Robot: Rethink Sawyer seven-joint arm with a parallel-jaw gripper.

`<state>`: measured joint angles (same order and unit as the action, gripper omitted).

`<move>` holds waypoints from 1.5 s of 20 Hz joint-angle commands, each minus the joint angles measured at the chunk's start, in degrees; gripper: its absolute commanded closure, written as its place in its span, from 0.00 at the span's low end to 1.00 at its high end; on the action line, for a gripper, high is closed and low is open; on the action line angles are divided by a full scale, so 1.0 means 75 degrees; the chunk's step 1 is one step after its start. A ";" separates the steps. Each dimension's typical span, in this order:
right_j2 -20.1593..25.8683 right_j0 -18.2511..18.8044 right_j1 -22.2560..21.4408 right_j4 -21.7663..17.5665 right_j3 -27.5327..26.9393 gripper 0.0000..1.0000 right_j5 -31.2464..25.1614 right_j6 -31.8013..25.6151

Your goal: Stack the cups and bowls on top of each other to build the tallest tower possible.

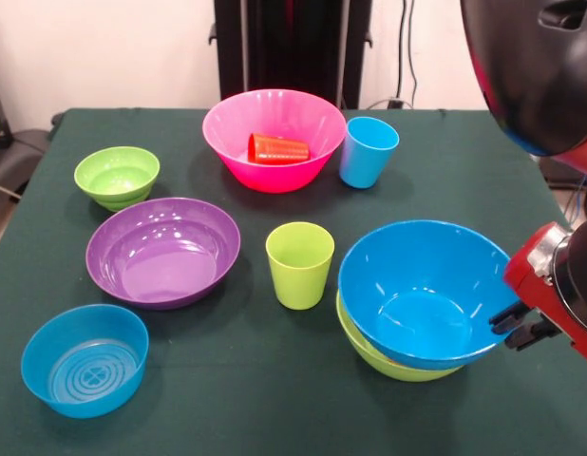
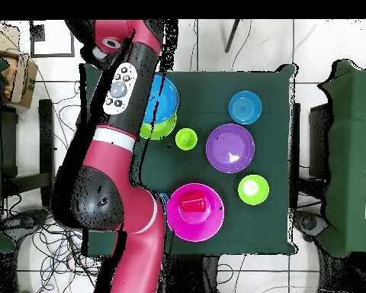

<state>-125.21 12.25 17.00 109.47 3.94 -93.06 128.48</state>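
As we read the front view from left to right across the green bench (image 1: 227, 408), we find first the small blue bowl (image 1: 85, 359) with the ringed base, upright at the near left corner. Behind it, toward the robot, the small lime green bowl (image 1: 117, 176) stands upright near the left edge. Between these two, slightly to the right, the large purple bowl (image 1: 163, 251) rests upright.

At the centre of the far side we see the large pink bowl (image 1: 274, 138); the red cup (image 1: 278, 148) lies on its side inside it. Just beside the pink bowl's right rim stands the light blue cup (image 1: 369, 151), upright. Nearer the camera, the lime green cup (image 1: 299, 264) stands upright, between the purple bowl and the tower (image 1: 417, 304).

The tower sits at the near right of the bench: the large blue bowl (image 1: 422, 290) rests on the large lime green bowl (image 1: 393, 364), whose rim shows below it. We cannot see any piece between them.

At the right edge, the red and black arm (image 1: 555, 275) reaches down beside the tower. In the overhead view the arm (image 2: 121, 152) covers part of the tower (image 2: 162, 107). The pincer itself is hidden in the overhead view, but the front view shows its black fingers at the large blue bowl's rim; we cannot tell whether it is apart or together.
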 commanded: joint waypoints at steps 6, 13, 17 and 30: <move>-0.0867 0.0165 -0.0576 0.0183 -0.0216 1.00 -0.1037 -0.2221; -0.0807 0.0178 -0.0645 0.0184 -0.0234 1.00 -0.1161 -0.2305; -0.0633 0.0168 -0.0633 0.0108 -0.0253 1.00 -0.1103 -0.2315; 0.1779 -0.0142 -0.0226 -0.1926 -0.0262 1.00 -0.0504 -0.2002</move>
<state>-119.60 11.95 14.30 104.85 4.27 -96.71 128.10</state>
